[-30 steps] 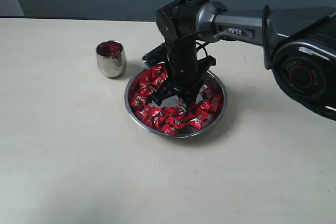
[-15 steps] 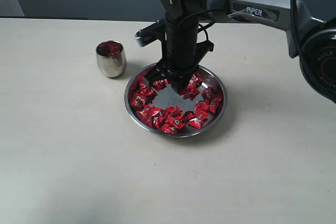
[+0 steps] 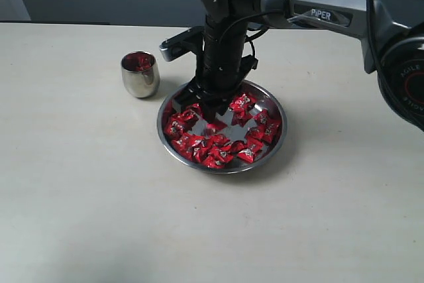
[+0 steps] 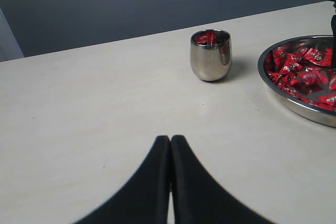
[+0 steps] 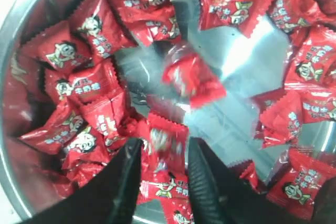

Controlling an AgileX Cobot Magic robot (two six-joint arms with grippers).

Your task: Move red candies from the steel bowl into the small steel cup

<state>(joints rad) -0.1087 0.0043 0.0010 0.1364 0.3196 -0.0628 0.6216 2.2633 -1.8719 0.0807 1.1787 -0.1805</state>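
The steel bowl [image 3: 167, 138] sits mid-table, ringed with several red candies [image 3: 218, 147] around a bare middle. My right gripper [image 3: 207, 108] hangs just above the bowl's left half, pointing down. In the right wrist view its jaws [image 5: 165, 145] stand apart over the candies [image 5: 89, 85]. One blurred candy [image 5: 166, 139] lies loose between the fingertips and another blurred one [image 5: 193, 78] is over the bare steel. The small steel cup [image 3: 140, 74] stands left of the bowl with red showing inside. My left gripper [image 4: 170, 141] is shut and empty, low over the table short of the cup [image 4: 210, 55].
The right arm's grey links [image 3: 331, 14] reach in from the right above the bowl's far side. The bowl's rim [image 4: 294, 106] is to one side of the left gripper. The pale tabletop [image 3: 99, 197] stretches bare in front and to the left.
The right gripper rose out of the candies, shifted slightly left over the bowl, and its jaws widened. Candies now appear blurred and loose beneath it. The left gripper has not moved.
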